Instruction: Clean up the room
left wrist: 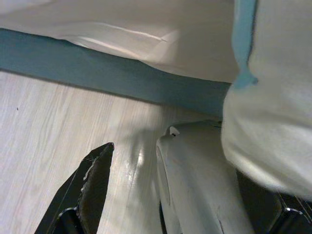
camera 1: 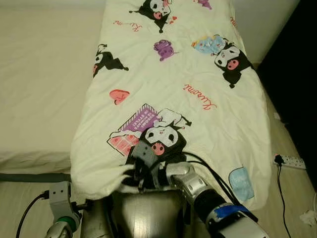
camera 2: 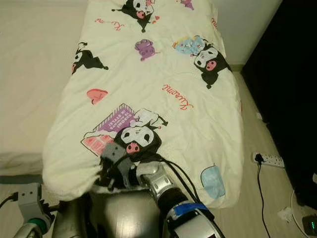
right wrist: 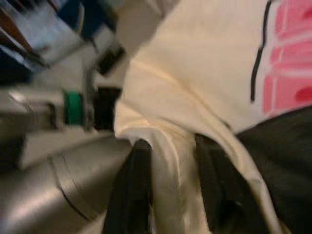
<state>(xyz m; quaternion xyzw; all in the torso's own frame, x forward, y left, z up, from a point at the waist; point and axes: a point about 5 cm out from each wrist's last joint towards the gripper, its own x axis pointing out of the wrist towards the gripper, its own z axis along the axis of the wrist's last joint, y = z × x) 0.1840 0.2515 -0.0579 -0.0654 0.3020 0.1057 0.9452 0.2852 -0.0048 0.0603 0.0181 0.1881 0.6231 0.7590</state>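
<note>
— What's nearest the robot?

— The right gripper (camera 1: 143,171), at the near hem of the cream cartoon-print quilt (camera 1: 168,89). Its two black fingers (right wrist: 134,190) are clenched on a fold of that hem, cloth bunched between them, just below the quilt's black-and-white character print.

— And the left gripper?

— The left gripper (left wrist: 161,195) hangs low beside the quilt's near left corner, over the pale wood-grain floor (left wrist: 44,131). One black finger (left wrist: 90,180) is plain and the other barely shows at the frame's edge, with a wide gap between them and nothing held: released.

— How does the quilt lie?

— Spread lengthwise away from the robot over a plain cream mattress (camera 1: 39,74), which shows bare on the quilt's left. The near hem droops over the mattress end, and the right edge hangs down towards the floor.

— Anything beside it?

— A white power strip with a black plug (camera 1: 290,161) lies on the floor right of the quilt's near right corner. Farther right of that, a small crumpled white scrap (camera 1: 308,217). Beyond the quilt's far right corner, a white wall.
</note>
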